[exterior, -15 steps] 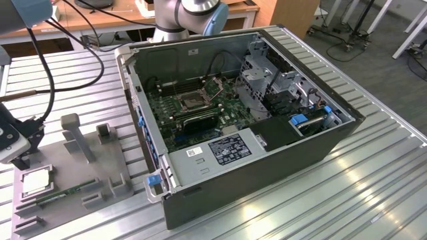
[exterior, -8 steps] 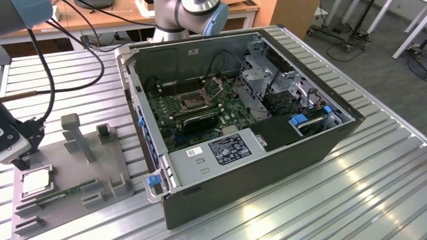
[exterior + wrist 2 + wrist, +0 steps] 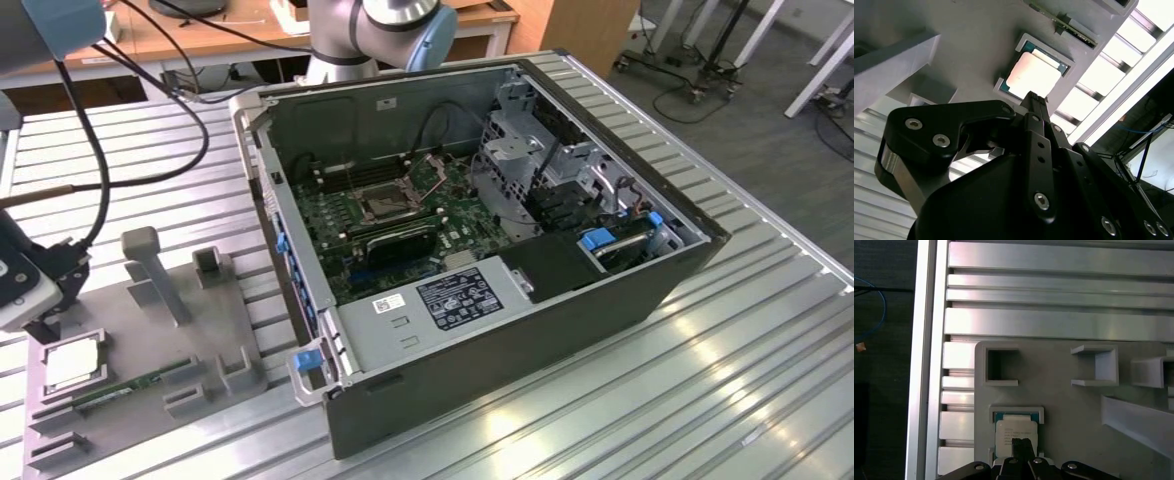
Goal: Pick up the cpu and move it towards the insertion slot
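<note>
The cpu [image 3: 74,362] lies flat in a square nest of the grey fixture plate [image 3: 200,330] at the exterior view's left. It appears in both wrist views as a silvery square [image 3: 1033,74] [image 3: 1015,431] with a teal rim. My gripper [image 3: 40,325] hangs just above it, its thin black fingers pressed together, shut, with the tips [image 3: 1035,97] [image 3: 1021,444] over the chip's top. I cannot tell whether they touch it. The insertion slot [image 3: 387,205] is a dark square socket on the green board inside the open computer case, well away from the gripper.
The open black computer case [image 3: 534,330] stands on a ribbed metal table [image 3: 747,380]. A green memory stick [image 3: 127,390] lies in the fixture beside the cpu. Grey uprights [image 3: 150,270] rise from the fixture. Cables [image 3: 94,150] hang near the arm.
</note>
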Controlling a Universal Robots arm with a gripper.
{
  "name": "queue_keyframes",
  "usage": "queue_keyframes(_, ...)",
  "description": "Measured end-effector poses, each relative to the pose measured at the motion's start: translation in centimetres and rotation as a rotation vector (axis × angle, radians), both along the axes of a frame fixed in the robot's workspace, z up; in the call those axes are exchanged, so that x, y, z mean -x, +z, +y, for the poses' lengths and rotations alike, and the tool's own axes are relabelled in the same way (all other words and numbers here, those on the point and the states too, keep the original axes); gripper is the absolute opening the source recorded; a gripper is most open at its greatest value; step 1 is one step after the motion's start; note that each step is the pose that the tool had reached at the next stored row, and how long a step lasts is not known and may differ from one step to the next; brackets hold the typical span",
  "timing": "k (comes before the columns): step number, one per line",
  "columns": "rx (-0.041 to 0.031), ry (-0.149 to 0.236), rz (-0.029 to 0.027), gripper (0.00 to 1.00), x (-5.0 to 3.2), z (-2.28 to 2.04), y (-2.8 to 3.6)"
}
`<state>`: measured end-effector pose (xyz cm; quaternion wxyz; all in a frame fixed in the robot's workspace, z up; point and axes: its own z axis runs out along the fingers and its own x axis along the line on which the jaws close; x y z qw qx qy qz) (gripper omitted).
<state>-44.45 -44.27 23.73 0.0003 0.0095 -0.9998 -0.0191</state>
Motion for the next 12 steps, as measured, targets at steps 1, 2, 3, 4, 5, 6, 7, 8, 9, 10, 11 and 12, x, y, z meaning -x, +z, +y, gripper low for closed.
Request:
queue_keyframes(1, -0.0001, 0.0, 0.0, 0.11, 0.0, -0.02, -0.01)
queue_keyframes(2, 0.0, 0.0, 0.0001, 0.11, 0.0, -0.04, -0.03)
queue_keyframes(3, 0.0, 0.0, 0.0001, 0.11, 0.0, -0.06, -0.05)
queue_keyframes(4, 0.0, 0.0, 0.0001, 0.11, 0.0, -0.07, -0.09)
queue_keyframes(5, 0.0, 0.0, 0.0001, 0.11, 0.01, -0.08, -0.13)
queue_keyframes(6, 0.0001, 0.0, 0.0002, 0.11, 0.02, -0.1, -0.17)
queue_keyframes(7, 0.0001, 0.0, 0.0002, 0.11, 0.03, -0.11, -0.21)
queue_keyframes(8, 0.0002, 0.0, 0.0003, 0.11, 0.03, -0.12, -0.25)
queue_keyframes(9, 0.0001, 0.0, 0.0003, 0.11, 0.03, -0.13, -0.28)
queue_keyframes(10, 0.0001, 0.0, 0.0003, 0.11, 0.02, -0.13, -0.29)
queue_keyframes(11, 0.0002, 0.0, 0.0003, 0.11, 0.03, -0.13, -0.3)
queue_keyframes(12, 0.0002, 0.0, 0.0003, 0.11, 0.03, -0.13, -0.3)
